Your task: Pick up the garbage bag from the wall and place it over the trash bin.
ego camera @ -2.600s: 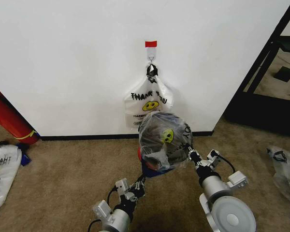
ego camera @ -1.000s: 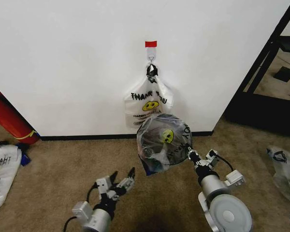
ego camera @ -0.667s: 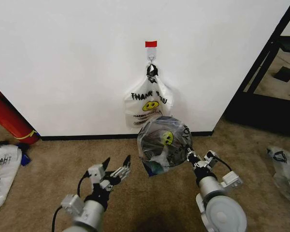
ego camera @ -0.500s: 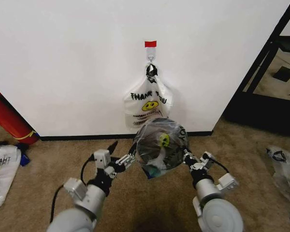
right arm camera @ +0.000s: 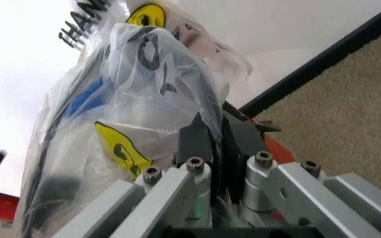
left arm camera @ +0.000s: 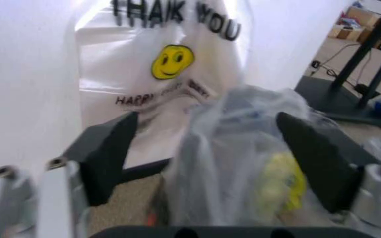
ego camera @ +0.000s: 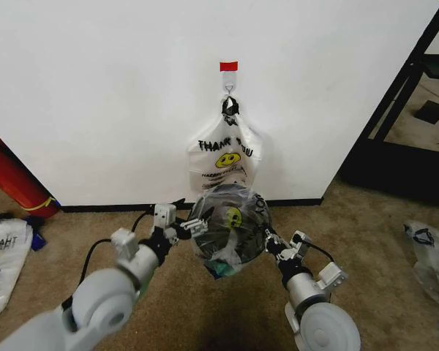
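Both hands meet the upright garbage bag (ego camera: 227,228): right (ego camera: 267,242) pinching, left (ego camera: 193,224) spread.

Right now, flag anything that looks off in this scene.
The garbage bag sits bunched and lopsided over the trash bin, pinched by the right gripper. The left gripper is open around its other side.

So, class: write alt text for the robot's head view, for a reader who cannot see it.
Two grippers flank a bag-draped black trash bin: the right gripper pinches the garbage bag, the left gripper is open at its other side. Behind, a second printed bag hangs from a hook on the white wall.
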Controlling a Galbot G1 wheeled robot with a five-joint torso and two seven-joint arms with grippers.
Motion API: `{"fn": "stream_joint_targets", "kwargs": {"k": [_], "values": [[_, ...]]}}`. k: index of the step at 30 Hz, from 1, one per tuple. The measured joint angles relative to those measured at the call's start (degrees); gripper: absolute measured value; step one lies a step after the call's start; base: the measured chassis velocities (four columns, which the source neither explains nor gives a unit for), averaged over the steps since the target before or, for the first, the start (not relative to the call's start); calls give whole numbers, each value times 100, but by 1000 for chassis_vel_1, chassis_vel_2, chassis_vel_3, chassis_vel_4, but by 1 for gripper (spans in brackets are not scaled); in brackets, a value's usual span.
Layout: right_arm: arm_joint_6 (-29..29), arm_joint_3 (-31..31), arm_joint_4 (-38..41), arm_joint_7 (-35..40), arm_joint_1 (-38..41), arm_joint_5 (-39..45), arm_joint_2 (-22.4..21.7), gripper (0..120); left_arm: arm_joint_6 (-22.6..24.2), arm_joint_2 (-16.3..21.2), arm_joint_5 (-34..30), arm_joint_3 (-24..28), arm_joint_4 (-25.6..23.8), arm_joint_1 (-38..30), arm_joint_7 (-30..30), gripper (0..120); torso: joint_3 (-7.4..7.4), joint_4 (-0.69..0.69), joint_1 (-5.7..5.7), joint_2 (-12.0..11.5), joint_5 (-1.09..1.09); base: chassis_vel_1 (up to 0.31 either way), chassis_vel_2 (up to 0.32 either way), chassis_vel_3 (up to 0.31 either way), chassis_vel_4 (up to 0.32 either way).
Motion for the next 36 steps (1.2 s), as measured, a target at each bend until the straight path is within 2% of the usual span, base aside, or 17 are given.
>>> {"fn": "stream_joint_targets", "kwargs": {"k": [5,10,11,12,21,23,26,29,31,33,36], "values": [[-1,0,-10,-17,-27,-9,2,1,1,-82,-68,110,311,-290,26,57,0,1,0,0,0,0,0,0,0],[-10,-3,-19,-17,-29,-11,2,1,-6,-119,-77,161,417,-348,100,45,0,1,0,0,0,0,0,0,0],[-12,-3,-20,-15,-27,-10,4,1,-9,-126,-77,175,433,-349,117,36,0,1,0,0,0,0,0,0,0],[-20,-6,-20,-8,-22,-4,8,1,-11,-139,-76,202,451,-344,143,33,0,1,0,0,-1,0,0,0,0],[-70,-11,-2,83,-16,39,27,1,-14,-140,-28,241,395,-265,263,33,0,1,0,0,0,0,0,0,0],[-76,-6,50,102,-28,87,34,1,-25,-133,224,334,486,-310,306,34,0,1,0,0,0,0,0,0,0],[-90,4,112,133,-38,136,41,1,-41,-134,431,399,560,-351,331,47,0,1,0,0,-1,0,0,0,0],[-93,9,136,141,-49,154,43,1,-41,-136,475,404,586,-367,325,48,0,1,0,0,-1,0,0,0,0],[-94,12,149,143,-57,159,44,1,-41,-142,476,404,592,-375,301,46,-1,1,-1,0,-1,0,0,0,0],[-96,13,153,144,-65,165,45,1,-42,-152,460,398,593,-378,250,36,-1,1,-1,0,-1,0,0,0,0],[-99,14,152,148,-63,174,54,1,-47,-151,457,387,588,-360,243,28,-1,1,-1,0,-1,0,0,0,0]]}}
